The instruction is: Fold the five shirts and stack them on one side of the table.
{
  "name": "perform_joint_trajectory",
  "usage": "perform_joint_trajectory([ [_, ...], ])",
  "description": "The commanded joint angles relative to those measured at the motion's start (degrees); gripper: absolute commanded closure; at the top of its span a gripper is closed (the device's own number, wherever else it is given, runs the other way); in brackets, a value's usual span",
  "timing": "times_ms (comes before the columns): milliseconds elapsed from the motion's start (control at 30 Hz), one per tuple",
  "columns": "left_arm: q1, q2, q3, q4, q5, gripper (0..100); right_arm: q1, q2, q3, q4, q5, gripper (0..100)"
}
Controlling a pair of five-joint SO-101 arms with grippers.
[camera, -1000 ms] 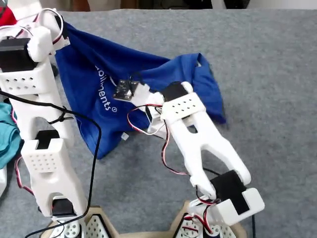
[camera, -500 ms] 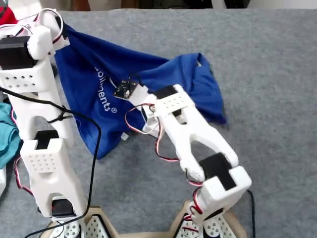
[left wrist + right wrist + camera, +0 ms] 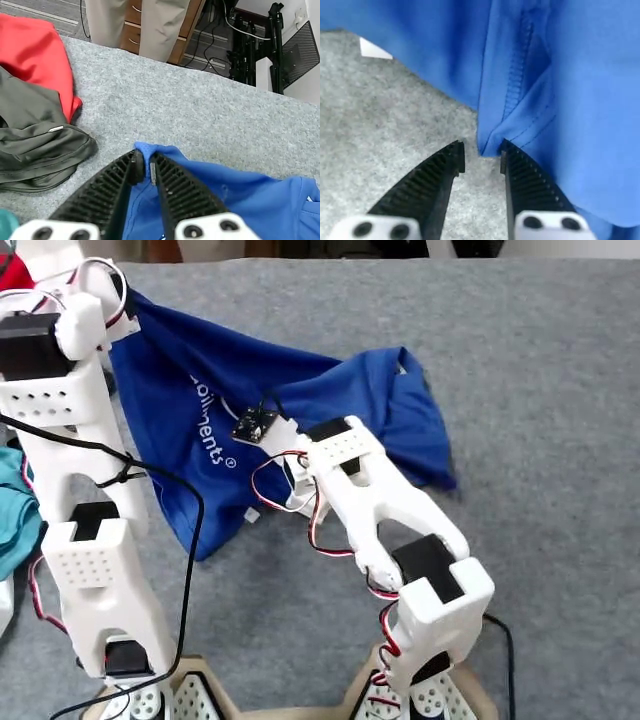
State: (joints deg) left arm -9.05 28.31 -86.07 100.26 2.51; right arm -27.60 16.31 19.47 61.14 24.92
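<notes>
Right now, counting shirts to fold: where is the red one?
Left wrist view: the red shirt lies far left on the table, against a dark grey garment.

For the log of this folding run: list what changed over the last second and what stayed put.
The right arm swung its elbow toward the left arm, and its wrist crept the same way over the crumpled royal-blue cloth shirt. Nothing was grabbed or released. The left gripper stays shut on the shirt's corner; the shirt itself lies unmoved.

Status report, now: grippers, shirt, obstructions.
Left gripper shut on blue shirt corner. Right gripper open, astride a shirt fold. Shirt crumpled, unfolded. Red shirt and dark shirt heaped together, nothing blocking.
</notes>
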Motion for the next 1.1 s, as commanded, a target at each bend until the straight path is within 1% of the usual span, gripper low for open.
perform_joint_trajectory([
  [0,-0.6,-0.8,-0.2,0.5,-0.4,98,-0.1,1.1,-1.4,-0.6,-1.1,95.4],
  [67,-0.6,-0.8,-0.3,0.5,-0.4,98,0.7,1.1,-1.4,-0.6,-1.4,99.4],
  [200,-0.6,-0.8,-0.4,0.5,-0.4,98,3.6,0.9,-1.4,0.0,-1.2,99.2],
  [400,-0.6,-0.8,-0.4,0.5,-0.4,98,6.9,0.8,-5.8,6.2,-0.9,99.3],
  [533,-0.6,-0.9,-0.5,0.5,-0.4,98,8.8,-1.5,-11.6,10.7,-0.9,99.3],
  [733,-1.3,-0.9,-0.5,0.5,-0.4,98,12.6,-10.4,-21.3,17.4,-0.9,99.3],
  [900,-1.3,-0.9,-0.5,0.5,-0.4,98,18.0,-18.3,-31.1,21.7,-0.9,99.3],
  [1067,-1.3,-1.0,-0.5,0.5,-0.4,98,23.4,-23.7,-44.8,26.5,-1.0,99.3],
])
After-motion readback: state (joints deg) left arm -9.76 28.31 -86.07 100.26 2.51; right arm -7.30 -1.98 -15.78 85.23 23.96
